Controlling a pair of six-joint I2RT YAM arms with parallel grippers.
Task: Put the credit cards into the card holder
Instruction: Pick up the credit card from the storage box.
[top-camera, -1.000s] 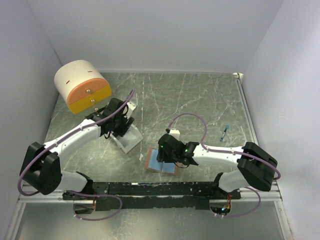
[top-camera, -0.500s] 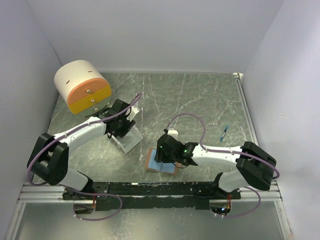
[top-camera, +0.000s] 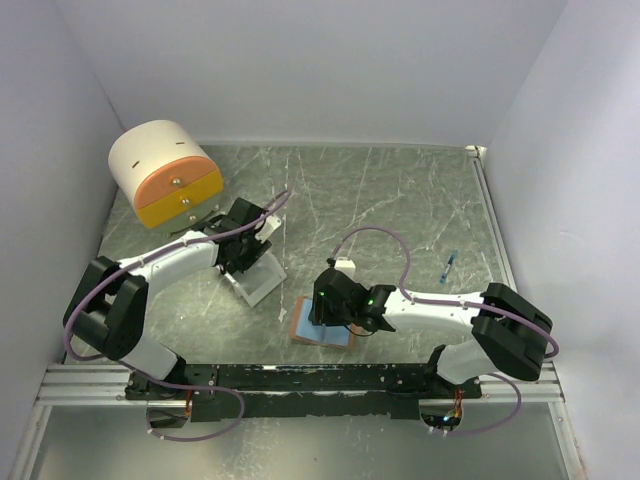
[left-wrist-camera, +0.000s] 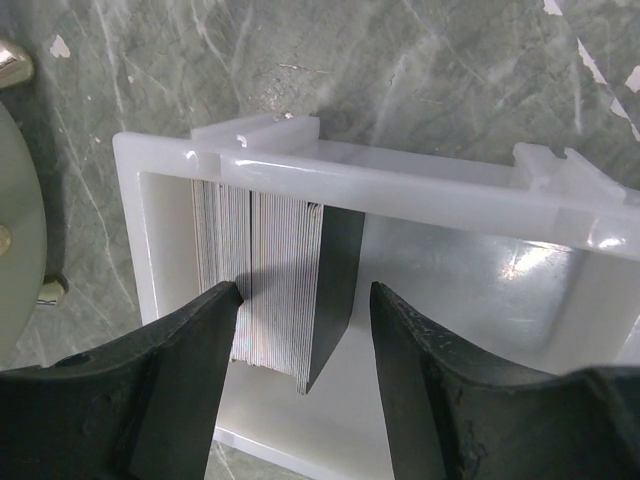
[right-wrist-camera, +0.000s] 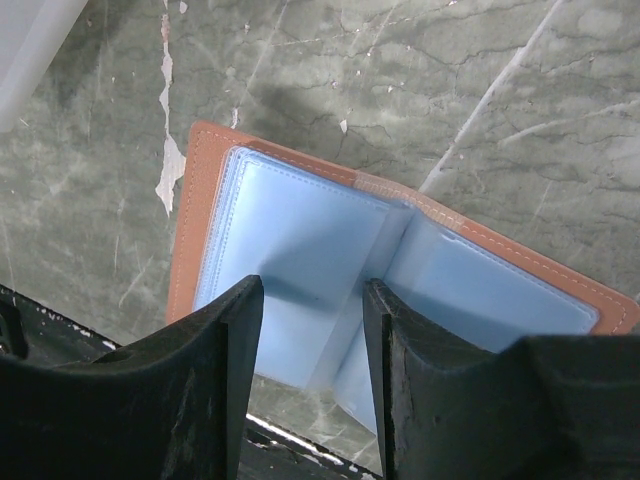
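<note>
The credit cards (left-wrist-camera: 285, 270) stand on edge as a tight stack inside a small white open box (left-wrist-camera: 420, 190), the outermost one dark. My left gripper (left-wrist-camera: 305, 300) is open and straddles part of the stack: the left fingertip rests at the stack's edge and the right fingertip stands apart from the dark card. In the top view this gripper (top-camera: 250, 250) covers the box (top-camera: 260, 285). The card holder (right-wrist-camera: 300, 250) lies open on the table, pale blue inside with a salmon-brown rim. My right gripper (right-wrist-camera: 312, 295) hovers open just above it, holding nothing.
A round cream-and-orange drawer unit (top-camera: 165, 185) stands at the back left, close behind the box. A small blue pen-like object (top-camera: 449, 266) lies at the right. The card holder (top-camera: 322, 325) is near the front rail (top-camera: 320, 378).
The left arm's rear links have swung forward and its jaws have narrowed around the cards, with the gripper staying over the box. The right arm has hardly moved.
</note>
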